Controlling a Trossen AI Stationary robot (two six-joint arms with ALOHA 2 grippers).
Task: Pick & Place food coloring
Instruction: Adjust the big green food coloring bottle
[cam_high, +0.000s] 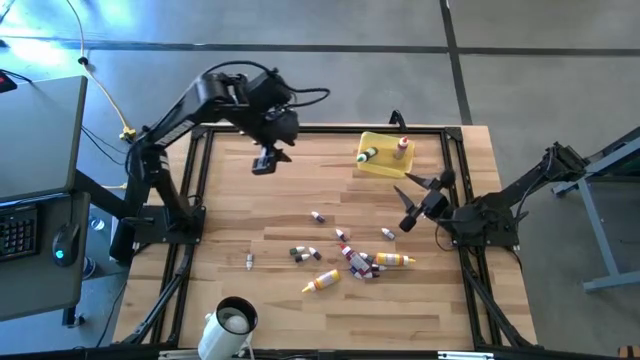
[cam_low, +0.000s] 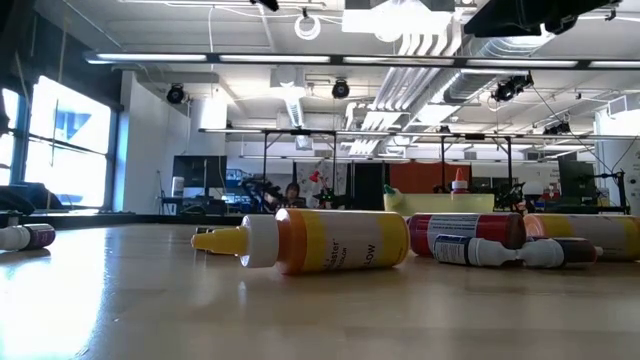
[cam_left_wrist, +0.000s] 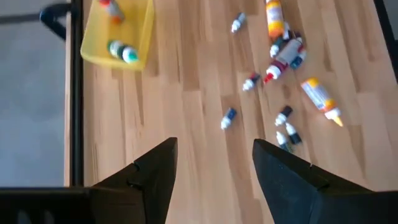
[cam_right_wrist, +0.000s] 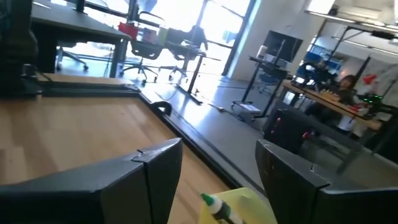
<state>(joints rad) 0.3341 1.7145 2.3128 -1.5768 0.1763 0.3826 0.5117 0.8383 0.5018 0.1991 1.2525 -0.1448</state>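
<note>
Several tiny food coloring bottles (cam_high: 345, 255) lie loose on their sides on the wooden table, among them two larger yellow ones (cam_high: 320, 282) (cam_high: 393, 260). The low view shows a yellow bottle (cam_low: 320, 242) close up. Two more bottles, green-capped (cam_high: 366, 155) and red-capped (cam_high: 403, 147), are in the yellow tray (cam_high: 385, 168) at the far right. My left gripper (cam_high: 264, 163) (cam_left_wrist: 214, 168) hangs open above the far left of the table, pointing down at the wood. My right gripper (cam_high: 403, 208) (cam_right_wrist: 217, 168) stands open just near of the tray, touching nothing.
A white mug (cam_high: 232, 325) stands at the near edge, left of centre. A black metal frame (cam_high: 200, 190) runs around the tabletop. Bare wood (cam_high: 250, 210) lies between the left gripper and the scattered bottles.
</note>
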